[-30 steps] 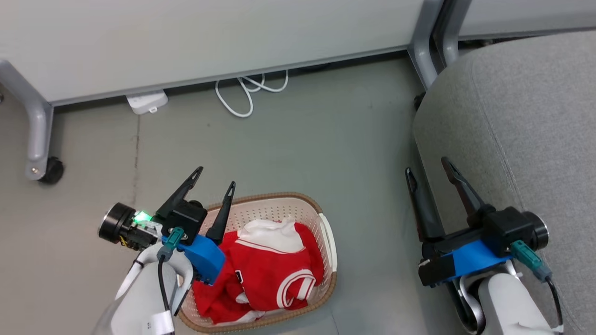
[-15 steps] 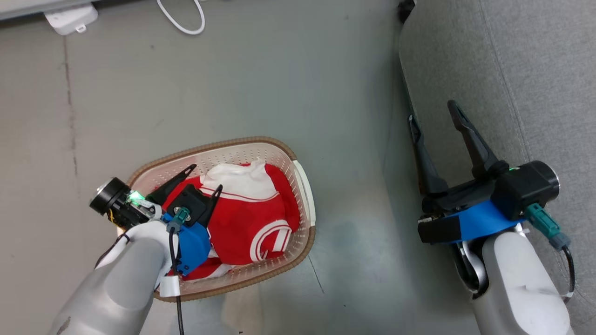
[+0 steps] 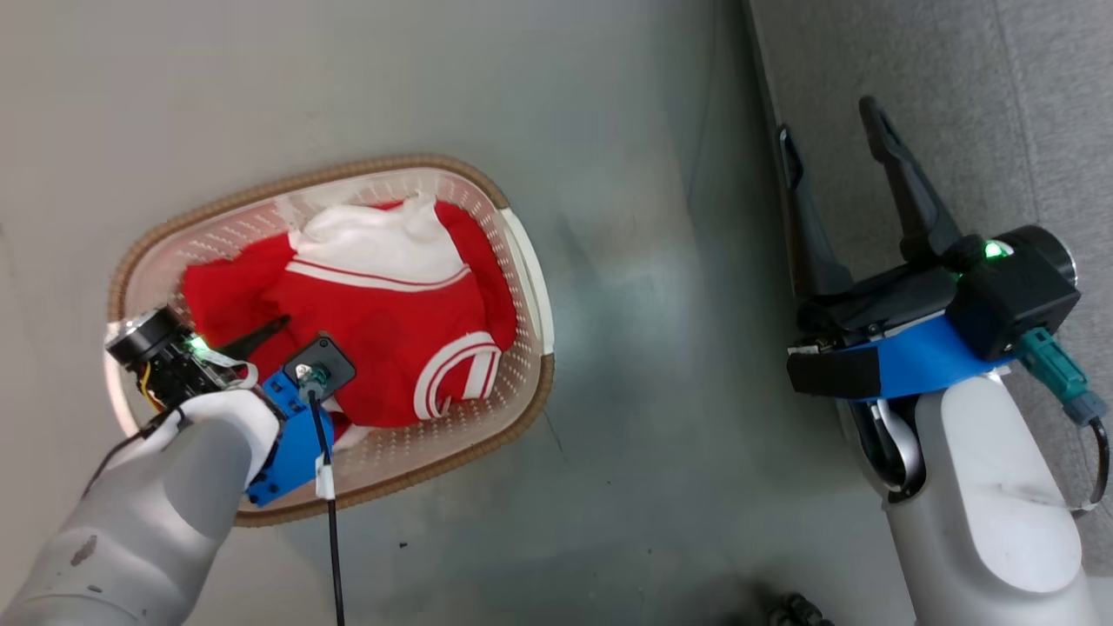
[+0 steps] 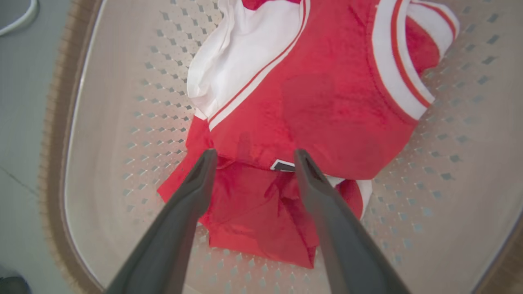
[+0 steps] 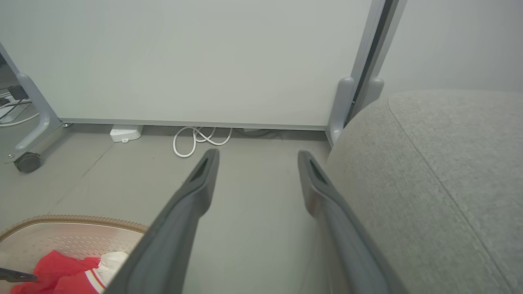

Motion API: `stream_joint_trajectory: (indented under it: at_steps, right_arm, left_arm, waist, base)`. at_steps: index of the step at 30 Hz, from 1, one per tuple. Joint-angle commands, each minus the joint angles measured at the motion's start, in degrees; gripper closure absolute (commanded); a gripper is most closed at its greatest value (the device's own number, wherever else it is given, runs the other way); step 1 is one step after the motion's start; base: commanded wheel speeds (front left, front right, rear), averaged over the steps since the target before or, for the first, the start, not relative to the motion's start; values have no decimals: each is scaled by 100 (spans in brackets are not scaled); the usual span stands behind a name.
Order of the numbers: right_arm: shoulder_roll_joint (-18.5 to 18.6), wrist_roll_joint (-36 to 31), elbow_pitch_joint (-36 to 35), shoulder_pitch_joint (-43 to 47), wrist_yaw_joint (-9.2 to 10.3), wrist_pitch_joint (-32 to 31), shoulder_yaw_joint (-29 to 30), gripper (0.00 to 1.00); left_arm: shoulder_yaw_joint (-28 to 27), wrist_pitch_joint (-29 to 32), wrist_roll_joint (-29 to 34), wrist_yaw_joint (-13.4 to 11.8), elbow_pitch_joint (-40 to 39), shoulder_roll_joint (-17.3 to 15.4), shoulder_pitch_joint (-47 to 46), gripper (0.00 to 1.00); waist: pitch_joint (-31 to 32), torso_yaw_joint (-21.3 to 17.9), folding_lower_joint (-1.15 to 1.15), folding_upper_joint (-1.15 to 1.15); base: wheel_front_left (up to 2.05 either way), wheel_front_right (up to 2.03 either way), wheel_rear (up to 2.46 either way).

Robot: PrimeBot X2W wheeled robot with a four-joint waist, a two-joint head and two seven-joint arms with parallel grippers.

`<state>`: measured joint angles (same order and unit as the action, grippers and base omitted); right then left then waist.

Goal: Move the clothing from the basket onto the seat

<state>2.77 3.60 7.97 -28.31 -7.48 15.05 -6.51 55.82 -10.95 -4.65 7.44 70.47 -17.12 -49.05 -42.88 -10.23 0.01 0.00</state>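
Clothing [image 3: 383, 322], red with white striped trim, lies heaped in the cream laundry basket [image 3: 529, 269] on the grey floor [image 3: 626, 452]. We see our left gripper [image 4: 255, 154] inside the basket, jaws apart, tips close over the red cloth. Our right gripper [image 3: 828, 117] hovers empty, jaws apart, at the edge of the grey seat [image 3: 956, 87].

No legible text; black-and-white patch [image 4: 282, 165] on the clothing [image 4: 327, 102] unreadable
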Motion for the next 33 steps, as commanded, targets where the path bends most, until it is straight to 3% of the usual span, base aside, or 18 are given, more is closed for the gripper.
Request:
stream_joint_trajectory:
  at_steps: [1,13,28,29,30,31,33]
  right_arm:
    - [20,15,-37,-112,-2,20,18,0]
    - [20,-3,-234,-414,-2,20,34,0]
    - [20,117,-327,-591,-2,20,59,0]
    - [20,115,-323,-584,-2,20,71,0]
    - [19,109,-318,-582,-2,20,84,0]
    - [20,98,-306,-581,-2,20,98,0]
    - [20,85,-281,-573,-2,20,111,0]
  left_arm:
    - [93,79,-39,3,39,-34,-149,0]
    - [1277,1271,-383,3,270,-342,-809,0]
    - [1668,2056,-688,3,320,-519,-1299,0]
    - [1677,2110,-700,3,322,-492,-1315,49]
    - [1687,2162,-723,3,324,-456,-1335,89]
    - [1696,2209,-740,3,324,-418,-1360,100]
    - [1714,2298,-724,3,324,-324,-1390,100]
  waist:
    - [-255,-87,-1,0]
    - [-1073,-236,-1,0]
    - [-1584,-459,-1,0]
    - [-1593,-456,-1,0]
    - [-1594,-447,-1,0]
    - [-1588,-435,-1,0]
    - [-1569,-417,-1,0]
  base:
    - [0,0,0]
    - [0,0,0]
    - [0,0,0]
    - [0,0,0]
    - [0,0,0]
    - [0,0,0]
    - [0,0,0]
